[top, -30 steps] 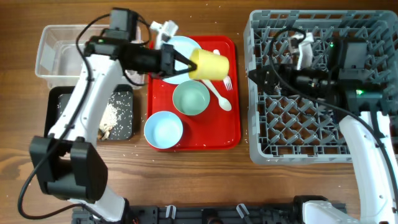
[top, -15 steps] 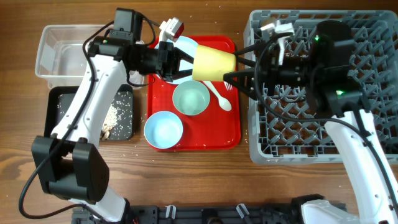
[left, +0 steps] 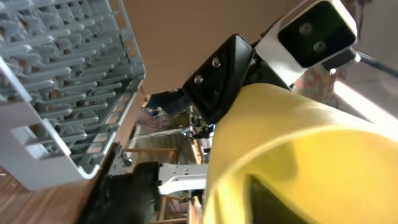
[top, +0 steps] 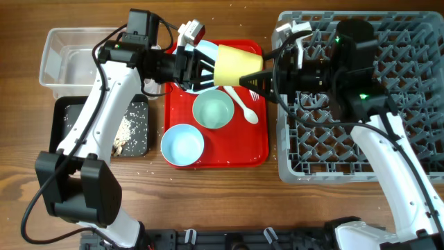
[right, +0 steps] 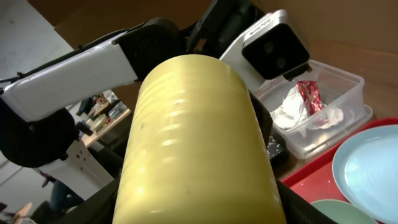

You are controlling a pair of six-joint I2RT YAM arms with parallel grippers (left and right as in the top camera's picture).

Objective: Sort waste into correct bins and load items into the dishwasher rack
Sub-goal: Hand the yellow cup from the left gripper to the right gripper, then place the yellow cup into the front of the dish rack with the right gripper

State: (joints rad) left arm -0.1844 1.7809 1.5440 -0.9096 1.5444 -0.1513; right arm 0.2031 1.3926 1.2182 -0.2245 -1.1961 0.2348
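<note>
The small yellow cup (top: 239, 66) hangs on its side above the red tray's far edge, between both arms. My right gripper (top: 253, 78) is shut on its body; in the right wrist view the black fingers (right: 93, 208) press both flanks of the cup (right: 199, 137). My left gripper (top: 207, 71) is at the cup's mouth with its jaws apart: one finger sits inside the cup (left: 298, 143), the other stands clear of the wall. The grey dishwasher rack (top: 291, 167) fills the right side. A napkin (right: 298, 112) and a red wrapper (right: 309, 93) lie in the clear bin (top: 55, 55).
On the red tray (top: 260, 149) sit a pale green bowl (top: 213, 110), a light blue bowl (top: 182, 144), a blue plate (top: 201, 50), a white spoon (top: 244, 105) and a fork (top: 254, 94). The black bin (top: 59, 111) holds food scraps (top: 128, 128).
My right gripper came from over the rack to the cup and closed on it. My left gripper raised the cup a little, and its jaws have now parted.
</note>
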